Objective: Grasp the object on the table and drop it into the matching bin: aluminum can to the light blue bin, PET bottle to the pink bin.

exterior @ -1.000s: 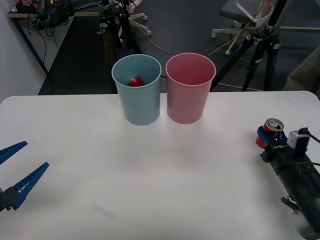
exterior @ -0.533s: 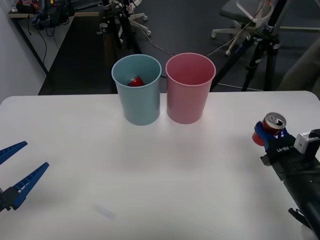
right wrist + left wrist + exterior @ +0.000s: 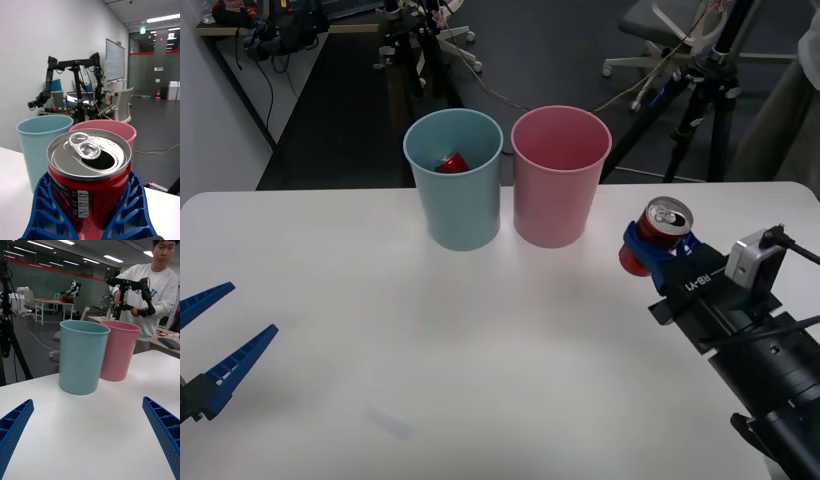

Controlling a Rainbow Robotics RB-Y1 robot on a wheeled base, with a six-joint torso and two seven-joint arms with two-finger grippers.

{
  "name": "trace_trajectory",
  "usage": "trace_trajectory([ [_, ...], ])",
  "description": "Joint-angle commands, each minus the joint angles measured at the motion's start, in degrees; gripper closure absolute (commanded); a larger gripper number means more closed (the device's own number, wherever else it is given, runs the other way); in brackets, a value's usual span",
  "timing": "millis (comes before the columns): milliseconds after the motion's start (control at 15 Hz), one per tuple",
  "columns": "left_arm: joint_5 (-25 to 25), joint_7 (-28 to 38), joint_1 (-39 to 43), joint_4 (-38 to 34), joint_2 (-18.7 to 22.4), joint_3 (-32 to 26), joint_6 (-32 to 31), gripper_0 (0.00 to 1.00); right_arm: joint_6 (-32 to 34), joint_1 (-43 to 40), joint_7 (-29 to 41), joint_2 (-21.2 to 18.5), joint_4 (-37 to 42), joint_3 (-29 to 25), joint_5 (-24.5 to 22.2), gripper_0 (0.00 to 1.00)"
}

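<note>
- The right end effector (image 3: 650, 248) has its blue ribbed fingers clamped on the small red aluminium drink can with a silver top (image 3: 661, 232), held above the wide white tabletop (image 3: 500, 350), near the tall pink plastic bin (image 3: 560, 175).
- The tall light blue plastic bin (image 3: 454, 178) stands just beside the pink one.
- The left end effector (image 3: 215, 335) is held still above the tabletop's left edge, fingers apart.

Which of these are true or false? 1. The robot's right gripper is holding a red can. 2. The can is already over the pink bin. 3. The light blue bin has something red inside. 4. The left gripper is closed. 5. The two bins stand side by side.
1. True: the right gripper is clamped on the red can, its blue fingers on either side of it.
2. False: the can is to the right of the pink bin, held above the table.
3. True: something red lies in the light blue bin.
4. False: the left gripper is open and holds nothing.
5. True.
</note>
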State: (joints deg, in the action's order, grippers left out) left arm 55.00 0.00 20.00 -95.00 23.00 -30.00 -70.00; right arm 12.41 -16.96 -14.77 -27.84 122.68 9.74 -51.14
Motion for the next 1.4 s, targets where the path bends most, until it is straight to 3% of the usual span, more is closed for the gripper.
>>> trace_trajectory([
  [67,0.00,0.00,0.00,0.00,0.00,0.00,0.00,0.00,-5.47,4.66,1.23,-2.22,2.12,5.47,-0.71,1.00],
  [400,0.00,0.00,0.00,0.00,0.00,0.00,0.00,0.00,-9.25,15.64,2.11,-0.28,-1.83,10.48,-1.68,1.00],
  [800,0.00,0.00,0.00,0.00,0.00,0.00,0.00,0.00,-9.33,32.43,2.55,8.77,-18.36,12.94,-3.44,1.00],
  [1400,0.00,0.00,0.00,0.00,0.00,0.00,0.00,0.00,-12.50,53.00,2.55,20.90,-42.88,11.88,-6.51,1.00],
])
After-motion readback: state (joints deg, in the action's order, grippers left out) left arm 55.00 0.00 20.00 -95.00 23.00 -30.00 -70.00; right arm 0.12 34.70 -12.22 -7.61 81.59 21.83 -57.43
